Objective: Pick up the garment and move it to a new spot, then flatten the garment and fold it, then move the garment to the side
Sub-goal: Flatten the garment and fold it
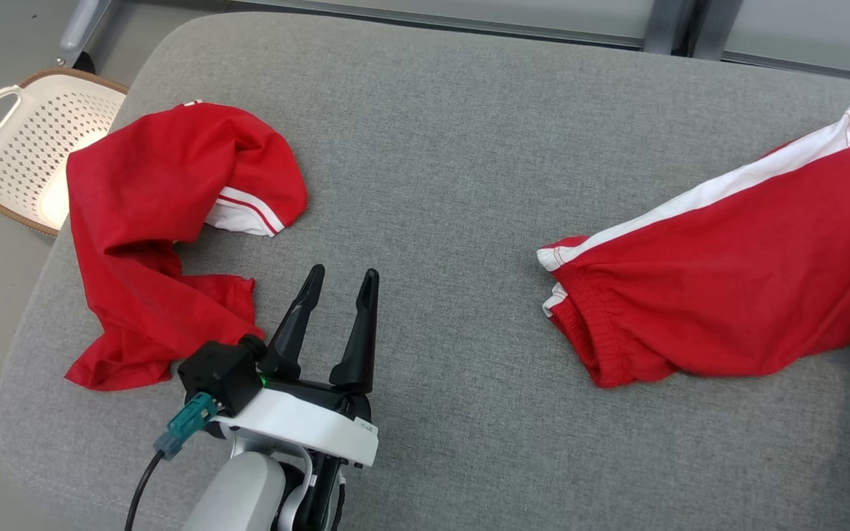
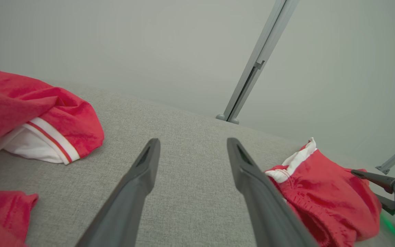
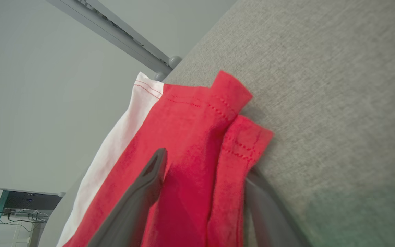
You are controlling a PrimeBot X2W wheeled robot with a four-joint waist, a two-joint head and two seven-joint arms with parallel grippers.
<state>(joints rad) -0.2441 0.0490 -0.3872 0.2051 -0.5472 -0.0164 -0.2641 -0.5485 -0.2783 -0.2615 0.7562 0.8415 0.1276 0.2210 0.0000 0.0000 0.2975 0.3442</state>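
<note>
We are beginning the pickup: the right pincer point(image 3: 206, 164), spread, is straddling a hem of the red shorts point(image 1: 727, 280); the left pincer point(image 1: 344, 274) is hovering spread. Next, probably: clamping, then lifting.

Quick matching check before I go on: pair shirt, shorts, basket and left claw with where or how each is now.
1 shirt
2 shorts
3 basket
4 left claw

A open over bare cushion
B off the cushion's far left corner
C crumpled, cushion's left
D cushion's right, white stripe

Pairs: 1-C, 2-D, 3-B, 4-A
</note>
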